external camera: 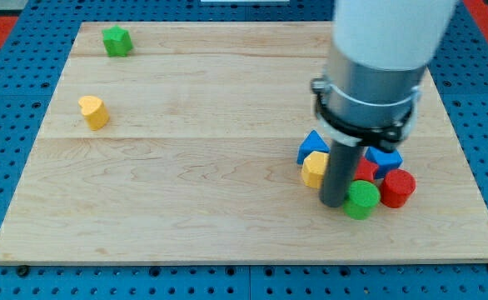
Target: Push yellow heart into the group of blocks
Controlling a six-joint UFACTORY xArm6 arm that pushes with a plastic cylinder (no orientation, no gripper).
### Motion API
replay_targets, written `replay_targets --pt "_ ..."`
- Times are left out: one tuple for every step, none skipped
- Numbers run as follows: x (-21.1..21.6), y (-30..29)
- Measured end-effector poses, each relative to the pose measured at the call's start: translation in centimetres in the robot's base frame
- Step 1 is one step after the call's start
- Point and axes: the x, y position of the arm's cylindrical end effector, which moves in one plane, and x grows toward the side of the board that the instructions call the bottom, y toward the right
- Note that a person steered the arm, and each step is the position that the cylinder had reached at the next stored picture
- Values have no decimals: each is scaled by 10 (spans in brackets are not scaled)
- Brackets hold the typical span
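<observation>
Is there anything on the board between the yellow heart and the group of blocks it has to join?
Nothing visible. The yellow heart sits alone at the view's left, and bare wood runs from it to the group of blocks at the right. My tip is down among that group, far from the heart. The green block lies off that line.

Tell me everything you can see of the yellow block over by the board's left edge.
The yellow block is small, matte and solid-looking, with a paler top face and darker orange-yellow sides; its outline is rounded and looks heart-like. It sits flat on the wooden board near the view's left, alone, touching nothing. The green block lies above it, and my tip is far to the view's right.
</observation>
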Motion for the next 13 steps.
replay_targets --pt "9 -17" --pt "6 -90" --pt "-41 -149" --pt "-130 -156" --pt "-176 -224" --pt "-219 -314" --pt "-193 -372" --pt "-153 -324" --pt "-127 -286" --pt "-85 -310" --pt "-62 -270" --pt "-34 -224" --pt "9 -232"
